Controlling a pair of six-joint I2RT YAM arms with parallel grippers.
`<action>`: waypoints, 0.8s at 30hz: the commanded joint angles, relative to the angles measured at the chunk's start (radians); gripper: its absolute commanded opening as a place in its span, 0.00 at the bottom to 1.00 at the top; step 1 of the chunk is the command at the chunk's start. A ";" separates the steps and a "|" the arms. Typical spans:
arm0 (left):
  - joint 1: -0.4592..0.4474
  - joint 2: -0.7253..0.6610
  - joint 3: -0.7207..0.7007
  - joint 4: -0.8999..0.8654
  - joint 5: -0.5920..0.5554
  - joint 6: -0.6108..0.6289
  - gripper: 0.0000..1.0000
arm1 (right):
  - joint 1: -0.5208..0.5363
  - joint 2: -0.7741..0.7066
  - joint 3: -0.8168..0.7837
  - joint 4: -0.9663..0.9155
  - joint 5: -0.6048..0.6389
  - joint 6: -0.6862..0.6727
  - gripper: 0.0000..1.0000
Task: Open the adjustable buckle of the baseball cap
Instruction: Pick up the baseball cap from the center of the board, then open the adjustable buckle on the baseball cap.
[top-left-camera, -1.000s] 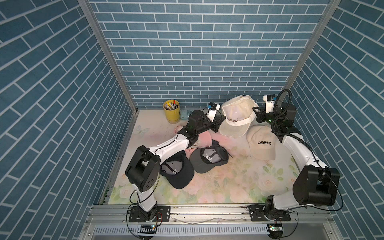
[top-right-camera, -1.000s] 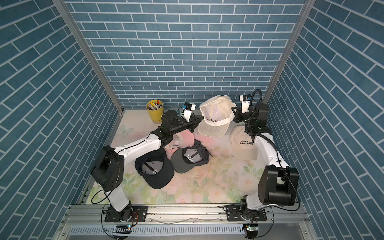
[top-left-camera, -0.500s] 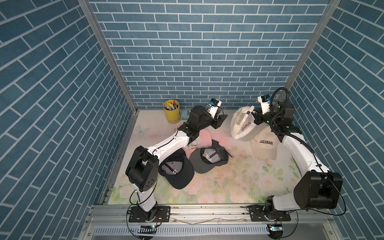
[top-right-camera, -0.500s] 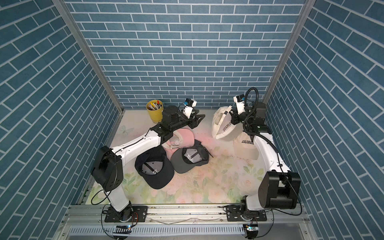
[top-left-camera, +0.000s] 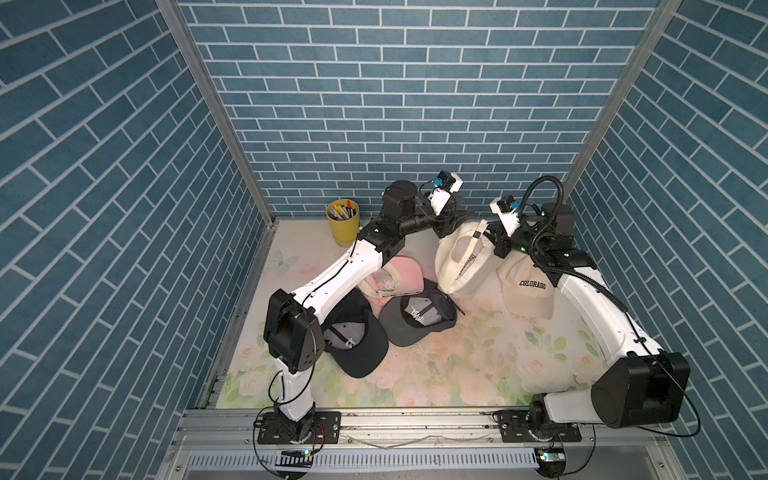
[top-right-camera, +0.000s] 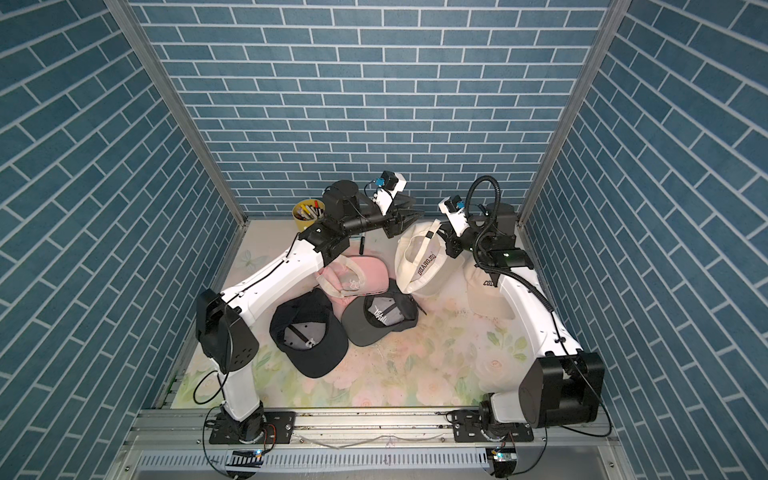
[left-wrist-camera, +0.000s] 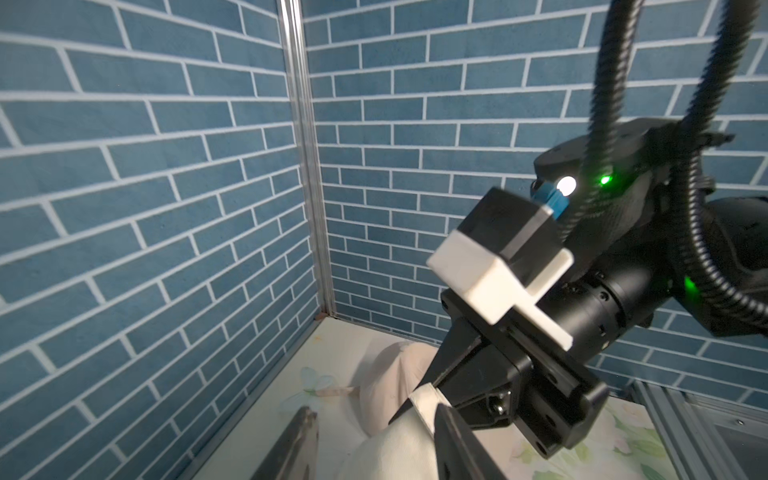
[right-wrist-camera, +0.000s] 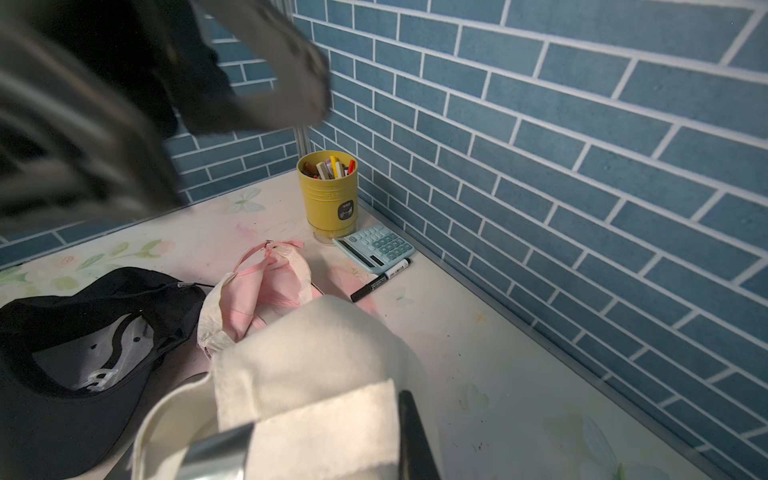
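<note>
Here the right gripper (left-wrist-camera: 422, 405) is clamped on the strap (left-wrist-camera: 426, 415) of the cream cap (top-left-camera: 457, 266), which hangs tilted at the back of the mat (top-left-camera: 478, 365) beside the COLORADO cap (top-left-camera: 528, 291). The left gripper (top-left-camera: 462, 214) hovers just above, fingers apart, empty.

R gripper (top-right-camera: 446, 244) clamps the back edge of a cream baseball cap (top-right-camera: 417, 266), tilted on edge w/ its strap (top-right-camera: 430, 235) looped on top, over a floral table (top-right-camera: 415, 374). L gripper (top-right-camera: 411, 212), jaws apart, hangs just beside the strap. Buckle too small to make out. Nearby: pink cap (top-right-camera: 361, 274), grey cap (top-right-camera: 374, 328) & black cap (top-right-camera: 316, 345), overlapping. Second cream cap (top-right-camera: 484, 295) lies partly under R arm. Yellow pen cup (top-right-camera: 300, 220) by back wall.
</note>
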 joint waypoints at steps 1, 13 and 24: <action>0.001 0.043 0.015 0.012 0.101 -0.057 0.49 | 0.021 -0.047 -0.022 0.056 -0.042 -0.087 0.00; 0.002 0.068 -0.011 0.150 0.313 -0.227 0.50 | 0.061 -0.038 -0.008 0.001 -0.024 -0.120 0.00; 0.002 0.036 -0.059 0.170 0.357 -0.251 0.51 | 0.070 -0.037 -0.014 0.003 -0.017 -0.112 0.00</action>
